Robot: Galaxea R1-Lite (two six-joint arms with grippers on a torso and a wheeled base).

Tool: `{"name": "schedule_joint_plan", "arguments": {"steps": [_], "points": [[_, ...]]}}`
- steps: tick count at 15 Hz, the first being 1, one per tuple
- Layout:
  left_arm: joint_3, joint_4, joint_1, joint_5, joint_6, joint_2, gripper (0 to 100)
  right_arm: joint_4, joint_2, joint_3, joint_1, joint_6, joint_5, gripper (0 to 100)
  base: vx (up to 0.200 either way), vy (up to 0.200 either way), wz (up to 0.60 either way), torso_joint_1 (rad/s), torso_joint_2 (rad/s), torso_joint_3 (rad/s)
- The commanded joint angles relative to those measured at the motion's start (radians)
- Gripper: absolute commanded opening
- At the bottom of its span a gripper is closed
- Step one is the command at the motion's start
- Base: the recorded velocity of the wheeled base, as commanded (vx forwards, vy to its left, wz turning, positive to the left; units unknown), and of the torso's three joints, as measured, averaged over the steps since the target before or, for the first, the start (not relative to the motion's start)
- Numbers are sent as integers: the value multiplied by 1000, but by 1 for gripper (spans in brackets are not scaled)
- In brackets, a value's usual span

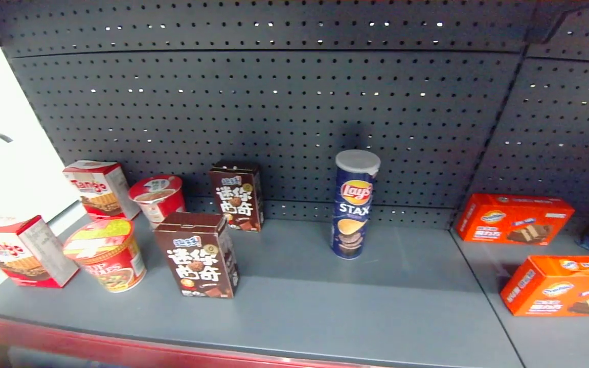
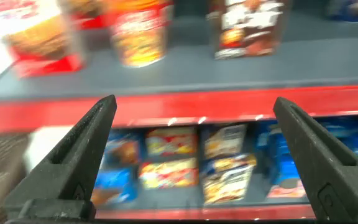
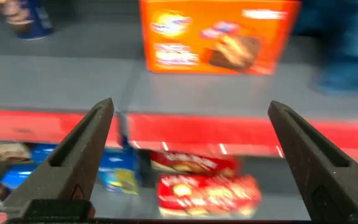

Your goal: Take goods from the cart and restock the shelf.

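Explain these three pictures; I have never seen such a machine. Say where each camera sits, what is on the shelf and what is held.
This is a wheeled robot with two arms, facing a shop shelf. The wide picture comes from a camera on its head, looking down at the shelf. On it stand a chip can, two brown boxes, two noodle cups and two red-and-white boxes; two orange boxes sit on the next section to the right. The other two pictures come from cameras on the wrists. The dark prongs there belong to the left hand and the right hand. Both are open and hold nothing. Packets lie below the shelf's red edge.
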Motion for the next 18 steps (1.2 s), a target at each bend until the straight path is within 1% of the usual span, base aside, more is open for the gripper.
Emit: {"name": "schedule_joint_plan", "arguments": {"steps": [1,18], "points": [[0,0,1,0,0,1,100,0,1,0,0,0,0,100,0,0,600,22,2,-2],[0,-1,1,0,0,1,100,1,1,0,0,3,0,100,0,0,600,3,4,3]]}}
